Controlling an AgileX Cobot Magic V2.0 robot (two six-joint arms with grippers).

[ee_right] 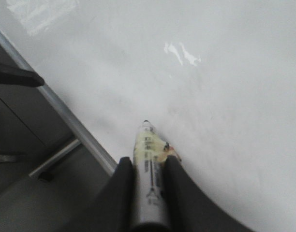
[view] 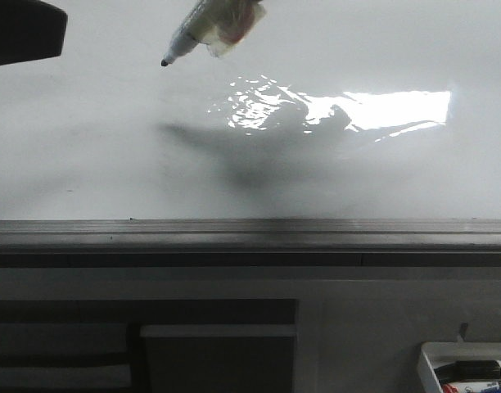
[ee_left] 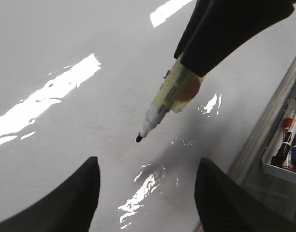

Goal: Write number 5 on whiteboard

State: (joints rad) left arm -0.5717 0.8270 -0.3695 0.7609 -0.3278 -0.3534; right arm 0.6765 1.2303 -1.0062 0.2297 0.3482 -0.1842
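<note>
At 12 o'clock over whiteboard (view: 87, 155) | right pincer (ee_right: 149, 164) grasping marker (view: 185, 37) | label print unreadable | left pincer (ee_left: 145, 193) released

Glossy white whiteboard (view: 111, 147), grey metal rail (view: 250, 233)

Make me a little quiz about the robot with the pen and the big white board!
1. True or false: a number is already drawn on the whiteboard.
2. Which claw holds the marker? A) left claw B) right claw C) neither
3. Fill in: spare markers lie in a small white ____ below the board's grey rail.

Key
1. False: the board shows only glare and shadow, with no strokes.
2. B: the right claw is shut on the marker, while the left claw is open and holds nothing.
3. Tray.
</note>
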